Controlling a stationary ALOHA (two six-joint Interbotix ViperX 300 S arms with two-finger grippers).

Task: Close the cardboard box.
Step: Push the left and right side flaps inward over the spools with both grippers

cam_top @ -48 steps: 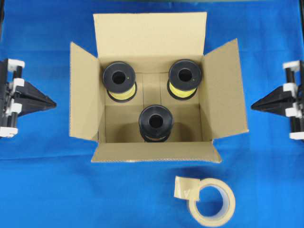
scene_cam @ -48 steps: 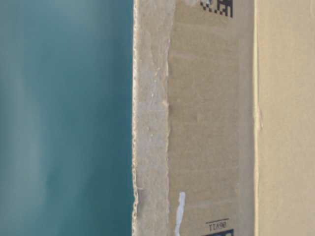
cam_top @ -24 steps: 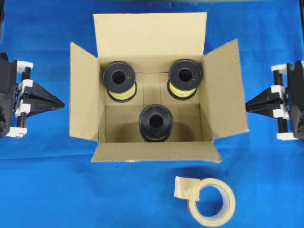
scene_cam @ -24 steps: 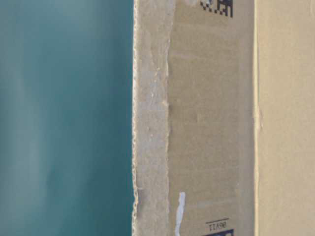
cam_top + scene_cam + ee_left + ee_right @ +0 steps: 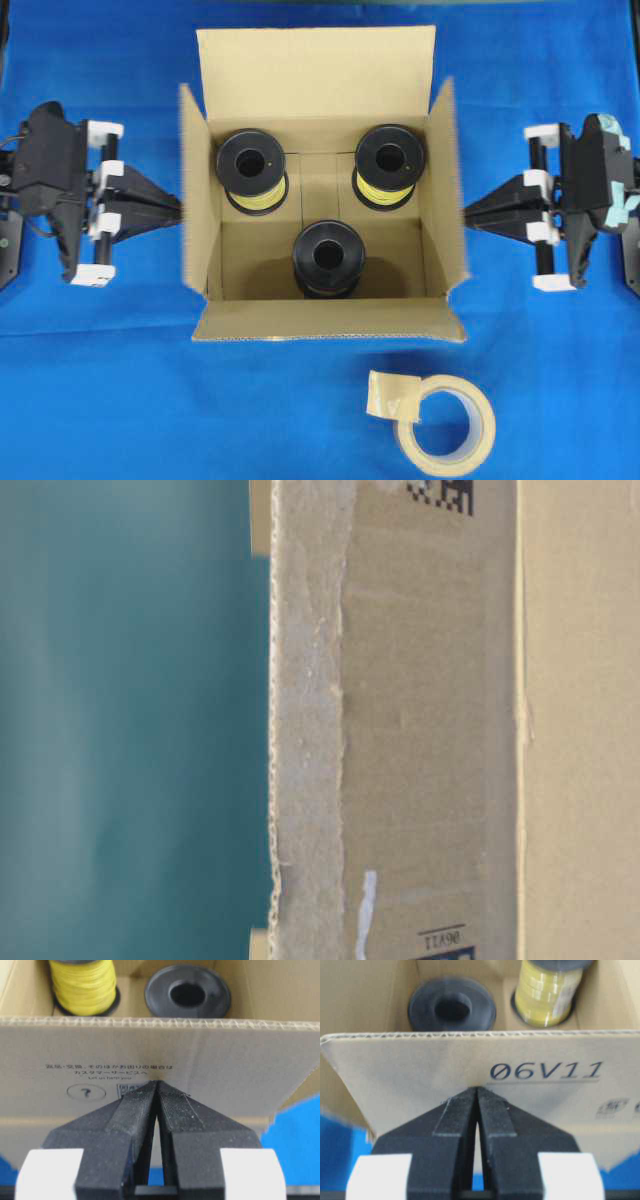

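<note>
Both the left gripper [image 5: 172, 208] and right gripper [image 5: 474, 212], pinched closed and empty, press the cardboard box [image 5: 325, 322] side flaps; tape roll [image 5: 448, 428] at 5 o'clock.

- Bench [image 5: 90, 400]: covered in blue cloth.
- Cardboard box [image 5: 325, 320]: stands directly on the bench, between the left fingers [image 5: 150, 205] and right fingers [image 5: 495, 212].
- Tape roll [image 5: 445, 425]: lies flat, nearer the right fingers, apart from the box.

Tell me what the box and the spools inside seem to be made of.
The box: plain brown corrugated cardboard, matte; the fluted edge shows along the flap tops in both wrist views. The spools: probably black plastic, dull-smooth flanges; two carry glossy yellow winding, maybe cord or wire.
</note>
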